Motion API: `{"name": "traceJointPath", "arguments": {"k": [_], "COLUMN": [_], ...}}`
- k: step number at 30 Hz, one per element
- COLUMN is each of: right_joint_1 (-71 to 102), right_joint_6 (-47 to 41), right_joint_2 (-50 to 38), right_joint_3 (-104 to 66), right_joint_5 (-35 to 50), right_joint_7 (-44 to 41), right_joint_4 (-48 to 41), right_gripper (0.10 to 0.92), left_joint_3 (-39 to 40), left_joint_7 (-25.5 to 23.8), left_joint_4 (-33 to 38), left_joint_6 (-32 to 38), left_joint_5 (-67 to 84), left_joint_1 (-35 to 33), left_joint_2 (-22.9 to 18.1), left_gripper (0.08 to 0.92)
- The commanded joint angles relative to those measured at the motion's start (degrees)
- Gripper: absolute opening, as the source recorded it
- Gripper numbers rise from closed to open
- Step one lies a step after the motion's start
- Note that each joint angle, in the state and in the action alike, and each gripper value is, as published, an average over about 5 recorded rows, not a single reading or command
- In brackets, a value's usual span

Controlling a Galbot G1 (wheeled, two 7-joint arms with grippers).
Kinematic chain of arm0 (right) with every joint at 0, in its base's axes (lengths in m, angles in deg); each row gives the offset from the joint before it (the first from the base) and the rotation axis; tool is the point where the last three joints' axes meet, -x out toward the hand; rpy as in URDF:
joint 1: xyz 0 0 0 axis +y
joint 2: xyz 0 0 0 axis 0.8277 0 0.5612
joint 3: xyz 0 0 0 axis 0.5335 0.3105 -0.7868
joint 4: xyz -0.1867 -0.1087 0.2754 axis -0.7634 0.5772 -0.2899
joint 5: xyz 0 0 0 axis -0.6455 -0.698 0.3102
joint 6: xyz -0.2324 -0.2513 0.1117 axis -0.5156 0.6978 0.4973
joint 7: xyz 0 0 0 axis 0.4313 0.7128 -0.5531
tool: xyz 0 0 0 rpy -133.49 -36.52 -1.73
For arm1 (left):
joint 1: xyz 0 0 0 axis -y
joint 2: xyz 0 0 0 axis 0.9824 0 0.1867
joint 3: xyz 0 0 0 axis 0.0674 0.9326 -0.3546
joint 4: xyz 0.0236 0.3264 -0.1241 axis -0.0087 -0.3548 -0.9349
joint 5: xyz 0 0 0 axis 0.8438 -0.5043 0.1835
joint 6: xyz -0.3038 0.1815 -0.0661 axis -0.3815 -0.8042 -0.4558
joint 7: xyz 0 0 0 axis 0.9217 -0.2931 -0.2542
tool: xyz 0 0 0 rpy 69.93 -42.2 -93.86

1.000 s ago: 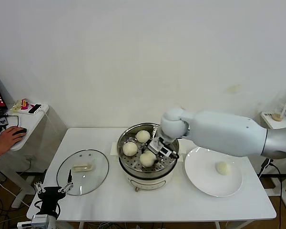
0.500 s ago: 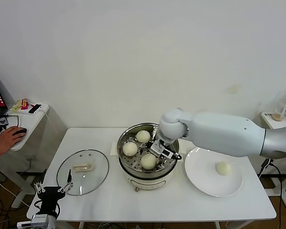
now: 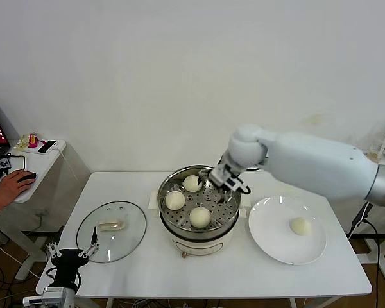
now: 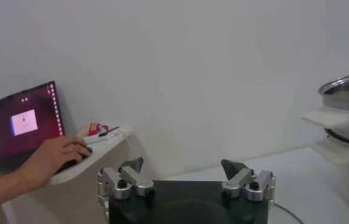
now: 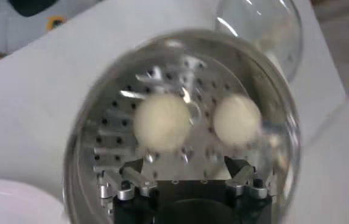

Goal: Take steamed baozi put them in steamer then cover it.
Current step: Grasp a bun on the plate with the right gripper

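Baozi sit just below my right gripper, which hangs over the far right part of the steamer with its fingers spread wide and nothing between them. From my right wrist camera I see both fingertips apart above the perforated tray, with two buns lying on the tray beyond them. In the head view three steamed baozi rest inside the pot: one near my gripper at the far side, one toward the left rim, one at the near side, each apart from the others. None of them touches my fingers. Out to the right of the steamer, on the white plate, one more bun lies alone, well apart from my gripper. On the other side of the steamer, the cover lies flat on the white table with its cream handle up. My left gripper is parked high above the near left edge of the table, just beside the cover, its fingers open and empty. Farther left, a person's hand rests on a mouse on a side desk, by a laptop.
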Motion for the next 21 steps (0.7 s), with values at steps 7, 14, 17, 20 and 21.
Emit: {"name": "traceJointPath", "arguments": {"k": [7,14,17,20,21], "right_joint_1": [0.9,7.97,13.53,20.1,23.01], "right_joint_6": [-14.52,-9.81,-7.93,-6.54,-6.16], "right_joint_2": [-19.57,-29.94,-32.82,-34.81,-35.24], "right_joint_3": [-3.74,-5.93,-9.6,-13.59,-15.33], "right_joint_5": [4.45,-3.14,-7.4,-11.27,-12.21], "right_joint_7": [0.21,-2.04,-2.6,-2.81,-2.74], "right_joint_4": [4.58,4.95,4.79,4.76,4.62], "right_gripper": [0.823,0.823,0.823,0.823,0.823], "left_joint_3": [1.68,3.62,3.95,4.09,4.14], "left_joint_7": [-0.1,-0.11,-0.11,-0.11,-0.11], "left_joint_4": [-0.29,-0.82,-0.85,-0.97,-1.0], "left_joint_6": [-0.13,-0.15,-0.17,-0.17,-0.17], "left_joint_5": [-0.09,-0.45,-0.45,-0.44,-0.45], "left_joint_1": [0.78,1.46,1.57,1.58,1.56], "left_joint_2": [0.87,1.25,1.39,1.5,1.51], "left_gripper": [0.823,0.823,0.823,0.823,0.823]}}
